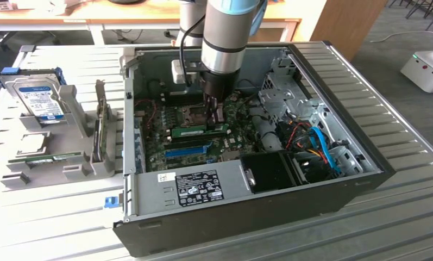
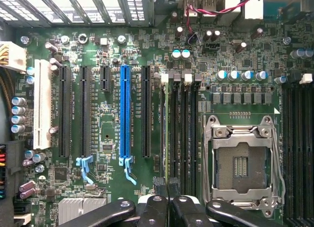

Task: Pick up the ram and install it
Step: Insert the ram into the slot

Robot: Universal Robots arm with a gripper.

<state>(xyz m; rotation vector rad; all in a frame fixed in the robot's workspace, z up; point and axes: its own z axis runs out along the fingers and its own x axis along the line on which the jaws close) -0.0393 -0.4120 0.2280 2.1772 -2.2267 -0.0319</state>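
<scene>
The pincer [image 1: 217,115] (tips pressed together) hangs inside the computer case [image 1: 289,212], at one end of the ram [image 1: 199,130], which seems seated in a motherboard [image 2: 108,55] slot.

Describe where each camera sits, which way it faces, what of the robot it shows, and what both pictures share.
Exterior view: off the arm, raised beside the table, looking down into the open computer case; the arm and its gripper show.
Wrist view: on the wrist, looking straight down at the motherboard; the shut fingertips show.
Shared: the blue slot and the processor socket.
</scene>
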